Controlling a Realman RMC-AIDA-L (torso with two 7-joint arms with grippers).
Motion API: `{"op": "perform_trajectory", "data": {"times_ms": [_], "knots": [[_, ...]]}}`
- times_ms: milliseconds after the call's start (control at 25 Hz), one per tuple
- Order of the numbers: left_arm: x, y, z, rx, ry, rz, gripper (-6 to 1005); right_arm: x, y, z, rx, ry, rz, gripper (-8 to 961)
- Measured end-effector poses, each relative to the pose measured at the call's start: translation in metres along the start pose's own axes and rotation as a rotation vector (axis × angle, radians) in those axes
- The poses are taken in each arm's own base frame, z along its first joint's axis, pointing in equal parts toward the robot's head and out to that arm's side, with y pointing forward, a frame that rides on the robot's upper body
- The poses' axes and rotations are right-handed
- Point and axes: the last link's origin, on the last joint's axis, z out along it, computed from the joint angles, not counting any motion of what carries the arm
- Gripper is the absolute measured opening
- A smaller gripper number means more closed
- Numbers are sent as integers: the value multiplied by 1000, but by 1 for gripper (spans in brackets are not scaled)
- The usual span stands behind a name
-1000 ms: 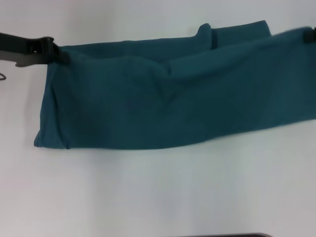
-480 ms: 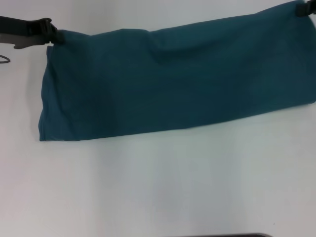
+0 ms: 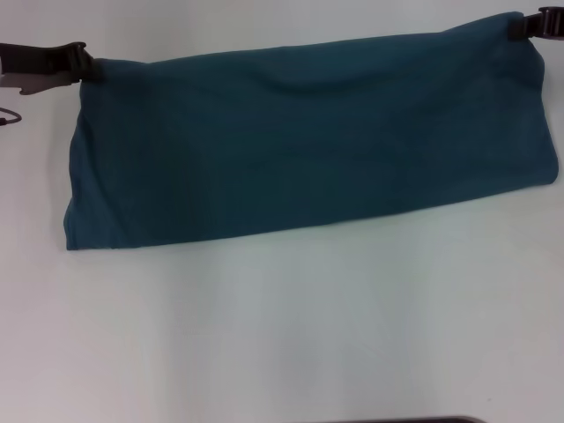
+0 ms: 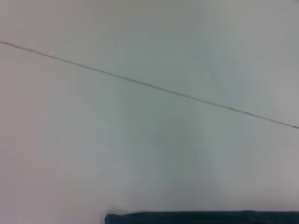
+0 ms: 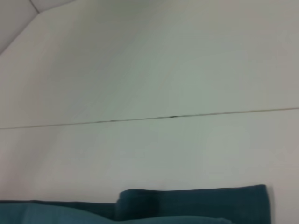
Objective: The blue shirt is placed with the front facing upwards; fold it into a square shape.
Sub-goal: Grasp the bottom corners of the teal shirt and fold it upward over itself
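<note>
The blue shirt (image 3: pixel 308 141) lies across the white table as a long folded band, plain side up, with no lettering showing. My left gripper (image 3: pixel 86 67) is shut on its far left corner. At the far right corner my right gripper (image 3: pixel 520 25) is shut on the cloth too. The top edge runs taut between the two. A thin strip of the blue shirt (image 4: pixel 201 217) shows in the left wrist view. In the right wrist view the blue shirt (image 5: pixel 196 203) shows a folded edge. Neither wrist view shows its own fingers.
The white table (image 3: pixel 291 335) stretches bare in front of the shirt toward me. A thin seam line (image 4: pixel 149 85) crosses the table surface beyond the cloth. A dark edge (image 3: pixel 397 420) sits at the near border of the head view.
Both grippers have carried the shirt's top edge farther away from me. The loose flap seen earlier at the back right is now covered, and the band lies flatter and smoother.
</note>
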Motion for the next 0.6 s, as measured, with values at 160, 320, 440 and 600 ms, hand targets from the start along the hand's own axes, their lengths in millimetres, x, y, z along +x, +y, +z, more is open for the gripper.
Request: {"op": "perform_trajectory", "data": {"times_ms": [160,320,440,600], "knots": [[-1,2,4,3,12,3,3,2,-4,3,25,-12,9,43],[1,5,6,7,21,15,4,-2,-6,6,54,-31,-4,43],[3,6,5,7,30,13,4,-6,-2,12,67,-43,-25,43],[6,7,5,9,39,17,4,-13,3,17,87,-57,-60,44]]}}
